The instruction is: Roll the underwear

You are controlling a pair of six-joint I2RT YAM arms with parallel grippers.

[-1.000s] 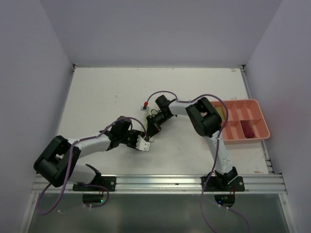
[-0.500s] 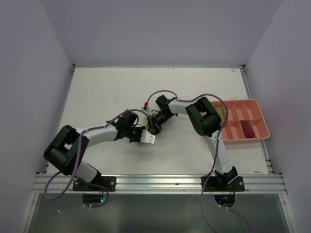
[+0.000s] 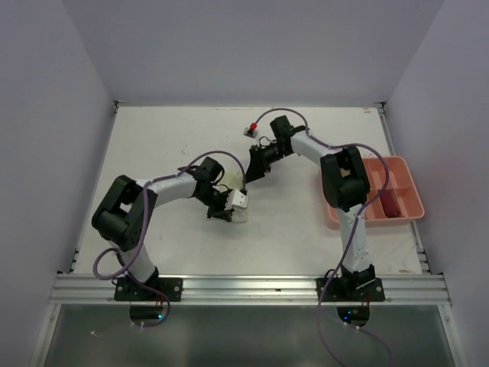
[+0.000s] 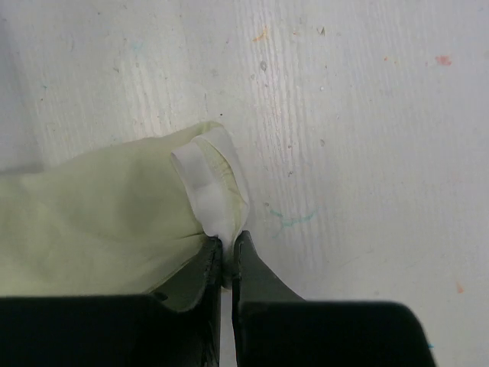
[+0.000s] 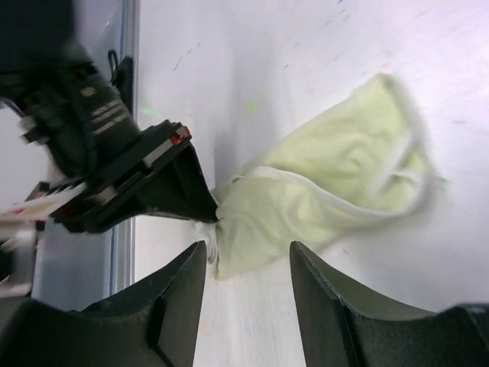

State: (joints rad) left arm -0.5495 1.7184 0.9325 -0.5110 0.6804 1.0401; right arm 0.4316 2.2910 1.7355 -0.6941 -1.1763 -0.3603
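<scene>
Underwear point(image 4: 107, 229), pale yellow-green, lying crumpled near middle of worktop point(image 3: 176, 145). White-banded edge pinched tight in left pincer point(image 4: 227, 248). Right pincer point(image 5: 247, 256) parted, gripping nothing, hovering just beside the cloth. Pink tray point(image 3: 413, 200) well apart at right edge.

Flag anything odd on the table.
Only the pale yellow-green underwear stands out. It lies bunched and twisted in the middle of the table, neither flat nor rolled, with the left gripper shut on its white-banded edge. Nothing looks spilled or damaged.
</scene>
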